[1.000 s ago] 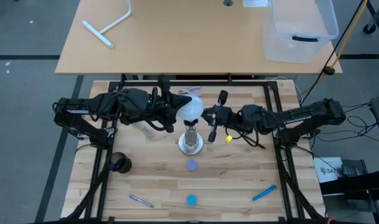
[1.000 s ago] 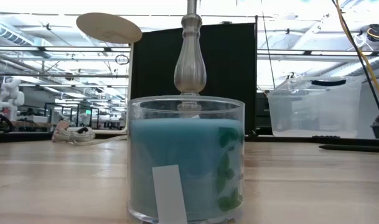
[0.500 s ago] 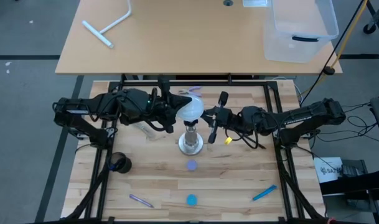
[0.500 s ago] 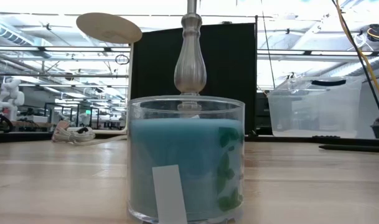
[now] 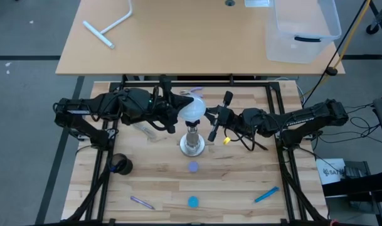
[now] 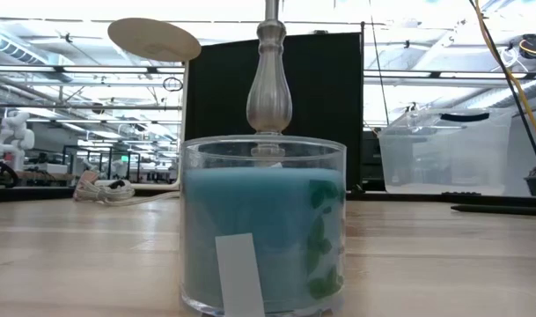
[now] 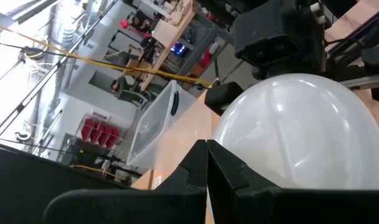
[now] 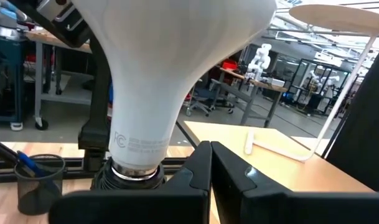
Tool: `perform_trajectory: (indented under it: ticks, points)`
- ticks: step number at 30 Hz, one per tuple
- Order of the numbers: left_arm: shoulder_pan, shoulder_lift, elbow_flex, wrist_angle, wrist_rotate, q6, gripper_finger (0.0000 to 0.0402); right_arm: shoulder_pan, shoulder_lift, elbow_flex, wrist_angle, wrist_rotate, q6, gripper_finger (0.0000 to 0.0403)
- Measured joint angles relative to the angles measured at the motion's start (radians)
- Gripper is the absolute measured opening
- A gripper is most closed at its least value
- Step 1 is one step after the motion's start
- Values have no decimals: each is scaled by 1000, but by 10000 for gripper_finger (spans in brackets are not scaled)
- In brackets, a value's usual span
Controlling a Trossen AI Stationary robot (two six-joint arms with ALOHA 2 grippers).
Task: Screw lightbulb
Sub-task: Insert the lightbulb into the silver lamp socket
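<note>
Turned and shifted slightly beside the lightbulb, right claw closed and empty — left claw closed too, against the globe seated in the socket stand; next, probably twisting it home.

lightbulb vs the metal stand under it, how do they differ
The lightbulb is a white frosted globe; the stand is silvery metal. The lightbulb is wider than the stand's post, which sits on a round base. The lightbulb narrows downward to a grey neck at the black socket; the stand rests on the table. Both stand upright, in line.
</note>
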Motion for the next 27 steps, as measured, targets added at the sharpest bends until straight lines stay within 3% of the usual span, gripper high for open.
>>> perform_trajectory:
  ticks: [15, 27]
  points:
    - [0, 1, -1, 63, 2, 12, 0, -1, 0, 0, 3, 2, -8, 0]
    - [0, 2, -2, 71, -93, 13, 0, -1, 0, 0, 3, 2, -14, 0]
